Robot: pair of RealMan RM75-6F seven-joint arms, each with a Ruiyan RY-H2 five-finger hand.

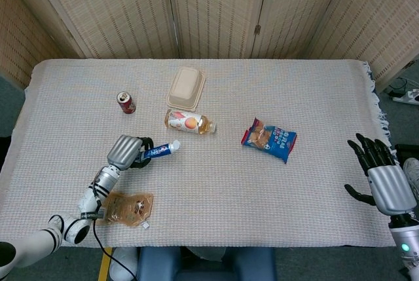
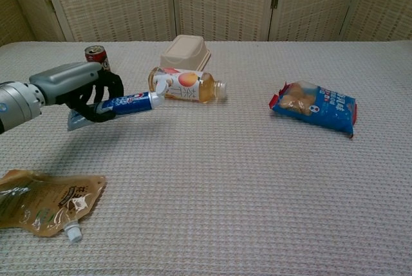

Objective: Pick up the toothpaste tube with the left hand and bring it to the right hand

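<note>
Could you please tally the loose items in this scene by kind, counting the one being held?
Tubes: 1, the blue-and-white toothpaste tube held by the left hand.
Cans: 1, red drink can.
Bottles: 1, clear tea bottle on its side.
Boxes: 1, beige lidded food box.
Bags and pouches: 2, blue snack bag, brown spouted pouch.
Total: 6.

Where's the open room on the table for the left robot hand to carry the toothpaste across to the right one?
Bare cloth runs along the near side, from the brown pouch to the right robot hand, below the snack bag. It is crowded near the left robot hand and toothpaste tube: bottle, can, box.
</note>
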